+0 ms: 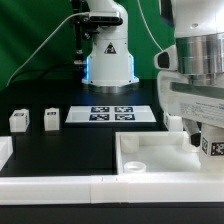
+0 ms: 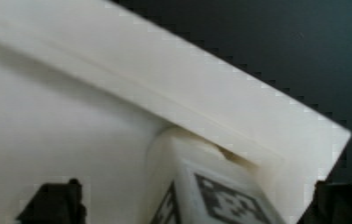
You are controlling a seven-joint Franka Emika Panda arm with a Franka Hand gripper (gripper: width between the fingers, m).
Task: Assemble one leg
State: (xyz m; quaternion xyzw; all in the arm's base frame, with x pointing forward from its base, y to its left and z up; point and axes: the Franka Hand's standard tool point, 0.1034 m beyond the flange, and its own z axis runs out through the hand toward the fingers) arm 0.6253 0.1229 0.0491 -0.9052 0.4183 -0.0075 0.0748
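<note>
The small white plastic block-shaped leg [image 2: 212,188], a black-and-white square marker tag on its face, sits between my open gripper [image 1: 205,140] fingers [image 2: 52,200], right against the raised rim of the large white square tray-like piece [image 1: 160,155] at the exterior view's right. In the wrist view the leg presses up beside the tray's pale wall [image 2: 191,90]. Inside the tray I can make out a small round raised ring [image 1: 134,161] and a taller round piece further back. Two more white tagged legs [image 1: 19,120] [image 1: 51,119] stand well apart on the black table [image 1: 60,145], left of the marker board [image 1: 111,113].
</note>
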